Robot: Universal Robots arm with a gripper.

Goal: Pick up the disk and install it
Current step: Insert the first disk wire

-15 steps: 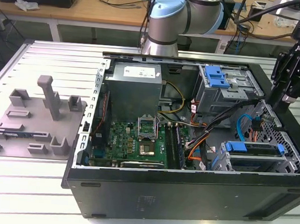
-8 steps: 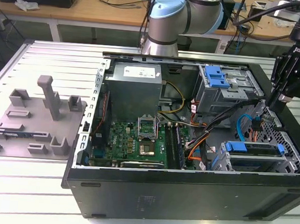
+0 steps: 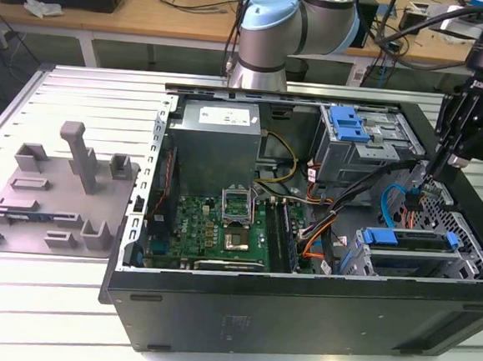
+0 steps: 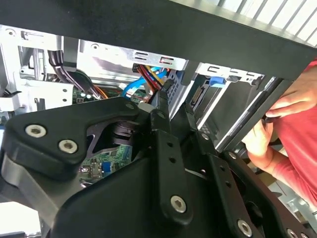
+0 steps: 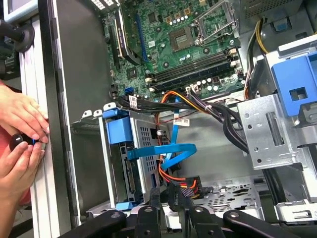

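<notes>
Already housed, the disk (image 3: 407, 254) lies in its bay at the lower right of the exterior view, inside the open computer case (image 3: 297, 319), with its blue bracket running along its upper edge. Just above it, at the frame's right edge, the gripper (image 3: 428, 185) reaches down among the cables. In the first wrist view its fingers (image 5: 153, 198) are drawn close together on either side of a black plug (image 5: 174, 191) trailing orange and red wires, and they appear to pinch it. A flat blue cable (image 5: 163, 151) loops beside the perforated drive cage (image 5: 143, 141) that holds the disk on edge.

The disk looks rigid and dense for its size, with smooth metal faces that could slip, and it is probably sensitive to knocks. The long side edges of the bracket look like the safest hold, away from the label face and the connector end.

The case also holds a grey power supply (image 3: 220, 137) at upper centre and a green motherboard (image 3: 221, 225) below it. A second metal cage (image 3: 369, 153), topped by a blue latch (image 3: 351, 122), sits at upper right. A person's hands (image 5: 20, 124) rest at the case's outer wall, holding a small dark knob.
</notes>
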